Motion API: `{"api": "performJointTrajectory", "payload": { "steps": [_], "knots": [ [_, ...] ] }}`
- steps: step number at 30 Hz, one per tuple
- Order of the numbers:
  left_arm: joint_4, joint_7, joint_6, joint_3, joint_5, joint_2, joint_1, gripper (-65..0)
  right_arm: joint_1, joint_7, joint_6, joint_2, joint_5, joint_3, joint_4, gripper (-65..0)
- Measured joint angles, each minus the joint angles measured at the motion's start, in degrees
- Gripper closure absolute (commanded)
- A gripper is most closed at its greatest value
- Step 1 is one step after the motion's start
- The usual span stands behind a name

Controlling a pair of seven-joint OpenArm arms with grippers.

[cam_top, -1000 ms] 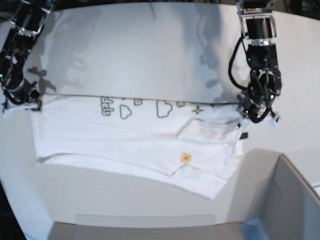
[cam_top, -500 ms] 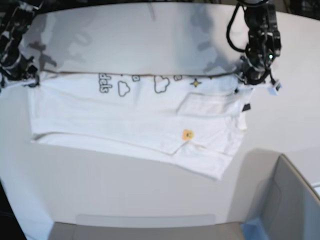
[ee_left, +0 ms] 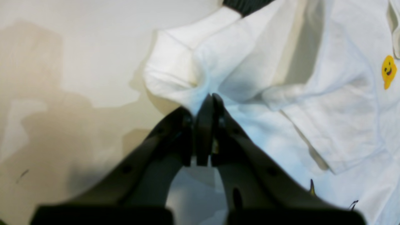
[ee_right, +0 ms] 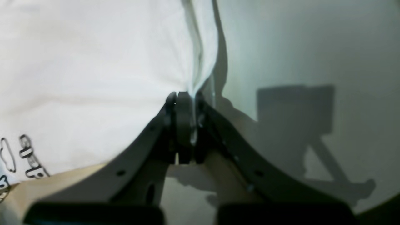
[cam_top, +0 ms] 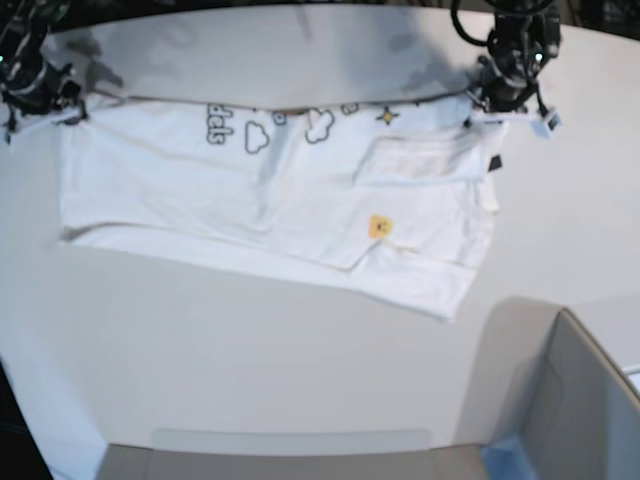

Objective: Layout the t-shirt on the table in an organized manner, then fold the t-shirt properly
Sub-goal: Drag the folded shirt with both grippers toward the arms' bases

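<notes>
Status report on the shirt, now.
Left gripper and right gripper: jaws shut on the far edge of the white printed cloth t-shirt. Shirt stretched between them across the white table. Nothing in the way.

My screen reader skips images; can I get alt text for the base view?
Two robot hands, left hand and right hand, each pinch a far corner of a white t-shirt on a white table.

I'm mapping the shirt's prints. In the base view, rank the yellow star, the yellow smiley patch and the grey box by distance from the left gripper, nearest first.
From the left gripper, pinching the t-shirt:
1. Yellow star, along the top edge.
2. Yellow smiley patch, lower on the shirt.
3. Grey box, bottom corner.
</notes>
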Motion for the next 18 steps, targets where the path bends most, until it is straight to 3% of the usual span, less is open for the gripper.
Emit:
{"api": "performJointTrajectory", "payload": {
  "steps": [8,11,15,18],
  "knots": [
    [0.35,0.02,0.0,-2.78,-0.02,2.1,1.2,0.0,-0.44,0.2,0.0,0.33,-0.09,0.0,0.0,0.0],
    [0.85,0.7,0.52,-4.24,-0.07,2.19,1.25,-6.5,-0.39,0.22,0.0,0.42,0.02,0.0,0.0,-2.6],
    [2.6,5.01,7.85,-6.01,-0.04,2.16,0.96,-15.8,-0.37,0.2,0.0,0.46,0.02,0.0,0.0,-15.2],
    [2.54,6.64,11.82,-5.68,0.22,2.16,-0.57,-16.6,-0.39,0.2,0.02,1.27,0.02,0.0,0.0,-21.6]
  ]
}}
